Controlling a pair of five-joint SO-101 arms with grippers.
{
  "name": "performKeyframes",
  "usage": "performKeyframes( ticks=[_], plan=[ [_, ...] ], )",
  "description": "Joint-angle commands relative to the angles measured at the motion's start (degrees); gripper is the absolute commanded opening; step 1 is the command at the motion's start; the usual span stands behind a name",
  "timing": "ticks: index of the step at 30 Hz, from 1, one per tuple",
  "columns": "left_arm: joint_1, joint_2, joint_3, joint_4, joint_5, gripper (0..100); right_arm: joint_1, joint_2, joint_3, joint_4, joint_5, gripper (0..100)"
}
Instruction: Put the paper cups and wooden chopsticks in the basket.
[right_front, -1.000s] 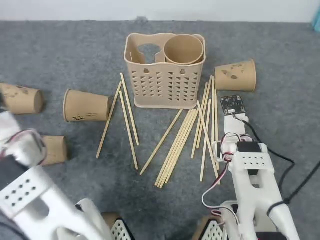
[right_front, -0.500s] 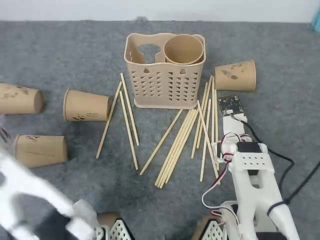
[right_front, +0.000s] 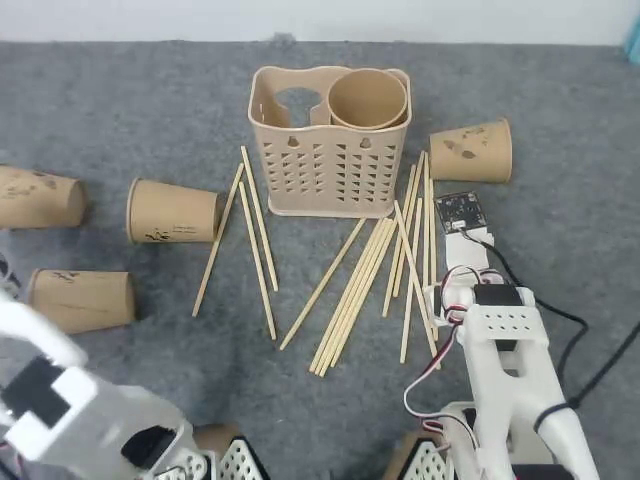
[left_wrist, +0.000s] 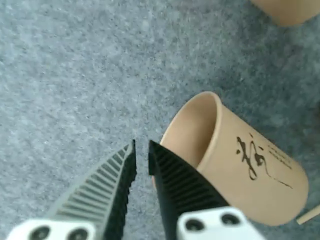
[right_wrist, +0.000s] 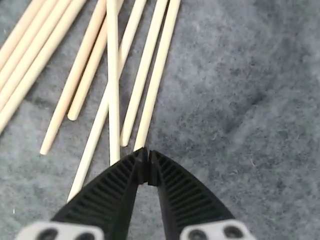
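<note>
A beige slotted basket (right_front: 330, 165) stands at the back centre with one paper cup (right_front: 367, 98) upright in it. Three cups lie on their sides at the left (right_front: 42, 197), (right_front: 172, 211), (right_front: 80, 299), and one lies right of the basket (right_front: 472, 152). Wooden chopsticks (right_front: 352, 290) are strewn in front of the basket. My left gripper (left_wrist: 141, 146) is shut and empty, its tips just beside the open mouth of a lying cup (left_wrist: 240, 170). My right gripper (right_wrist: 146, 156) is shut and empty, low over the mat at the near ends of some chopsticks (right_wrist: 150, 75).
The grey mat (right_front: 120, 100) covers the whole table. My left arm (right_front: 60, 410) sits at the front left corner, my right arm (right_front: 505, 340) at the front right with cables trailing. Another cup's edge (left_wrist: 287, 10) lies farther off.
My left arm has pulled back from over the front-left cup toward the front left corner, uncovering that cup. The right arm, cups and chopsticks have not moved.
</note>
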Motion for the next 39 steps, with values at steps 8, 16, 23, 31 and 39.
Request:
performKeyframes(
  ticks=[8,16,23,31,39],
  plan=[
    [7.1,0.6,-1.5,6.2,0.5,1,0.8,0.0,-0.4,-1.0,0.6,0.8],
    [15.0,-2.1,-1.4,10.3,2.3,1,0.8,0.0,-0.4,-1.0,0.6,0.8],
    [24.4,-15.7,4.1,10.5,8.0,1,0.9,0.0,-0.4,-1.0,0.6,0.8],
    [35.0,-28.5,14.5,4.8,14.4,1,0.9,0.0,-0.4,-1.0,2.5,0.8],
    [19.8,-39.0,9.4,5.1,14.2,1,0.9,0.0,-0.4,-1.0,2.5,0.8]
  ],
)
